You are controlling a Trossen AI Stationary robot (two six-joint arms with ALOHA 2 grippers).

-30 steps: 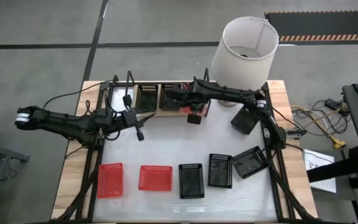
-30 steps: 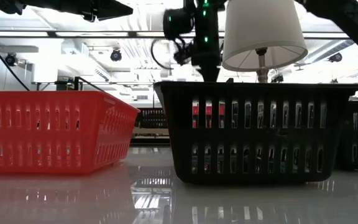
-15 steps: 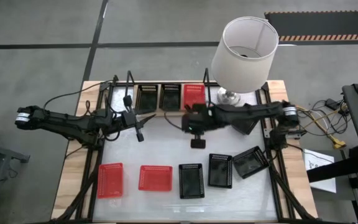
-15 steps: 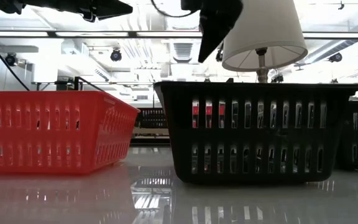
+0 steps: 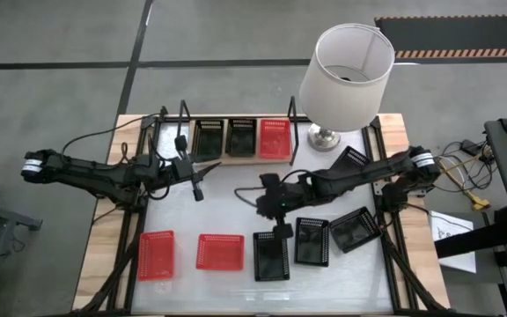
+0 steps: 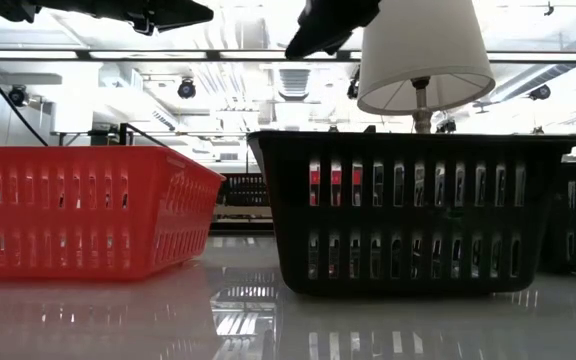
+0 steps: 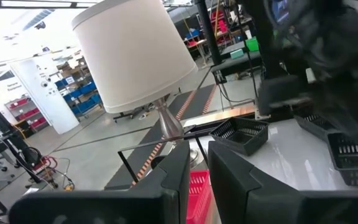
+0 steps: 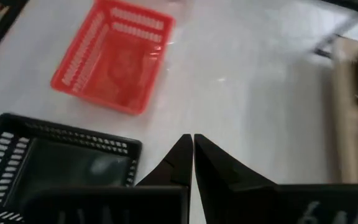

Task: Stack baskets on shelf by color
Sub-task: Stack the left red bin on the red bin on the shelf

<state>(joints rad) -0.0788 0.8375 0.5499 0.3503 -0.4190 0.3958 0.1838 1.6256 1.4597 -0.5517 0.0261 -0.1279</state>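
— Three baskets (image 5: pixel 240 137) on the shelf (image 5: pixel 238 156) already?
— Yes; my right tool (image 5: pixel 282 230), clenched and empty, hovers above a black basket (image 5: pixel 271 255) on the tabletop (image 5: pixel 227 207), lining up to grab it

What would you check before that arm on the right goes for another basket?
1. Right gripper empty: ok, its fingers meet with nothing between them.
2. Fingers opened to grasp: not ok, shut.
3. Target within reach: ok, the gripper hangs at the far rim of a black basket in the front row.
4. Shelf has room: cannot tell; two black baskets and a red basket sit side by side, filling its width; stacking on top looks possible.
5. Left gripper out of the way: ok, waiting at the table's left, near the shelf.
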